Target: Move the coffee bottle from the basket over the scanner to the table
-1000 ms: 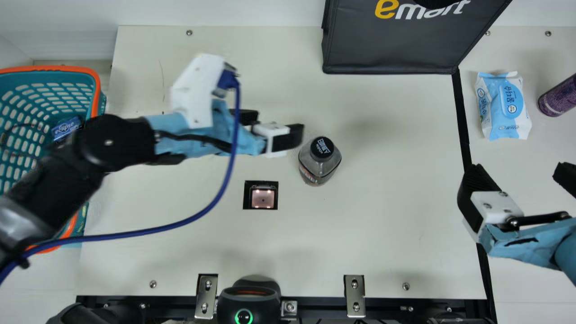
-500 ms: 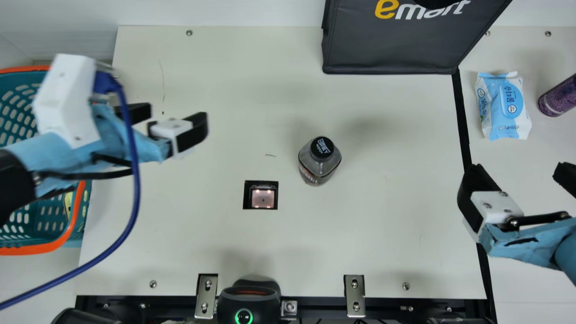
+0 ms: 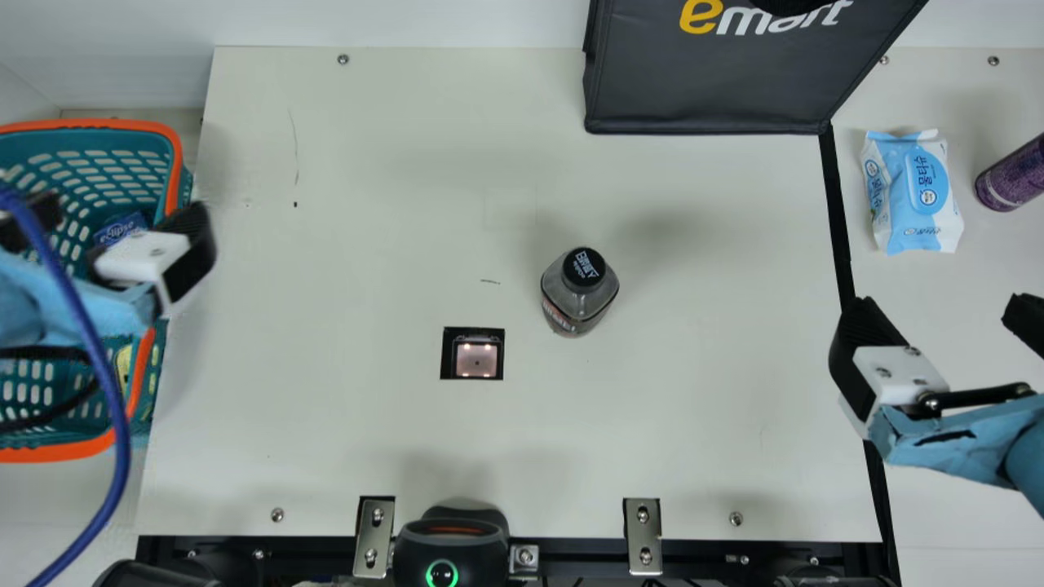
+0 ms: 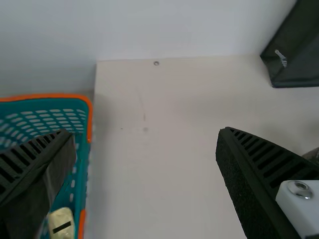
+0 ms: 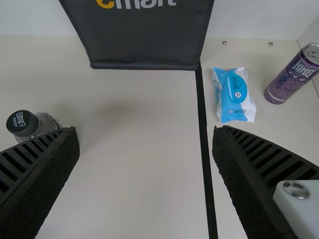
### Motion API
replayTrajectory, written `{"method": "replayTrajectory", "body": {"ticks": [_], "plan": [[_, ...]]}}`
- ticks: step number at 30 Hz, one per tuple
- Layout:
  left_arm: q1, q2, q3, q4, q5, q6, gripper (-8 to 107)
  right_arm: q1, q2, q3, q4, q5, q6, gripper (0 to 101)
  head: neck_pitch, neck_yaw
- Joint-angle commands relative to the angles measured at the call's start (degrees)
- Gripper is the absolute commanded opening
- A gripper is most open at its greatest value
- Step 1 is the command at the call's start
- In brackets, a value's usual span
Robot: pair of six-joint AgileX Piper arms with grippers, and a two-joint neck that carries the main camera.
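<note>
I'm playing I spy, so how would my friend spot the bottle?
On the cream table, find the dark square with the pink middle. The bottle stands beyond it, a bit to the right in the main view. It has a black cap and see-through grey shoulders, unlike the purple can.

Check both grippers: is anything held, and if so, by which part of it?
Nothing is held. The left gripper and the right gripper both have empty, parted jaws, and the coffee bottle stands free on the table.
</note>
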Motion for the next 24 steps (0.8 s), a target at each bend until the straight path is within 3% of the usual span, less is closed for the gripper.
{"method": "replayTrajectory", "body": {"ticks": [1,13,24], "plan": [[0.0,0.0,0.0,0.0,0.0,0.0,90,0.0,0.0,0.0,0.0,0.0,0.0,95,-1.7,-0.1],[0.0,-0.1,0.0,0.2,0.1,0.0,90,0.9,1.1,0.4,-0.5,-0.4,-0.8,95,-1.7,-0.1],[0.0,-0.1,0.0,0.2,0.1,0.0,90,8.4,8.9,4.3,-1.2,-5.3,-6.0,95,-1.7,-0.1]]}}
